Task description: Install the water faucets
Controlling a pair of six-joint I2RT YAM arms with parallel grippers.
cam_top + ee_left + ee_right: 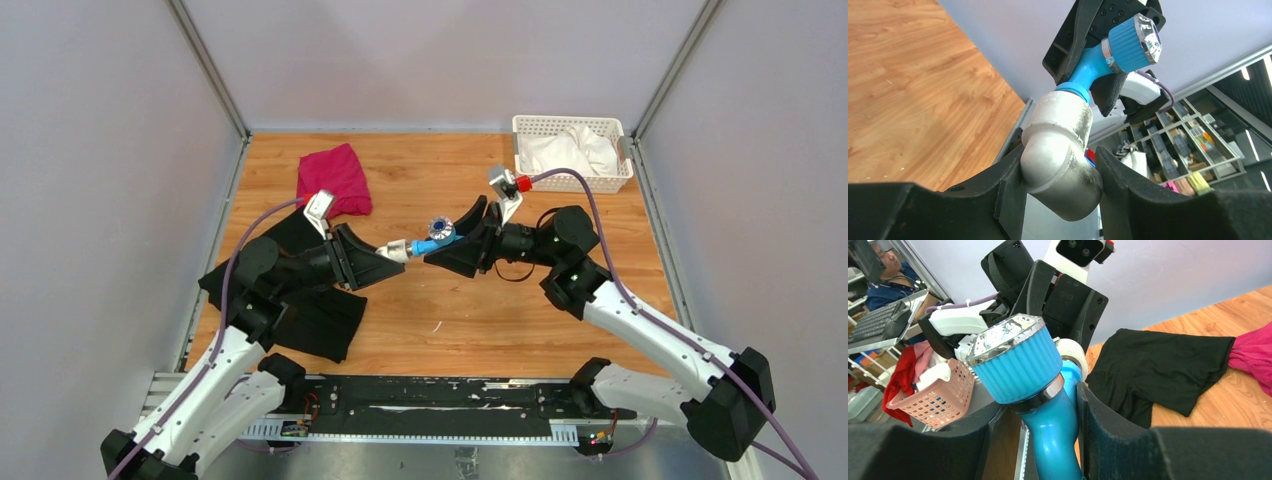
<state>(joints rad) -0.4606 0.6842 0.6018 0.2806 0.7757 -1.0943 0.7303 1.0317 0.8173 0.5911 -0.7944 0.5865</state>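
Above the table (450, 180), faucet (1093, 65) end hidden inside fitting (1058, 145)

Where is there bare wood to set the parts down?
Bare wood lies between the pink cloth and the white basket, and near the front between the black cloth and the right arm. The middle is crowded: the left gripper and right gripper meet there, holding white fitting and blue faucet.

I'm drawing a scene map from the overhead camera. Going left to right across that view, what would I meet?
black cloth → white pipe fitting → blue faucet → white basket. The pink cloth is left out: it overlaps the black cloth's span.
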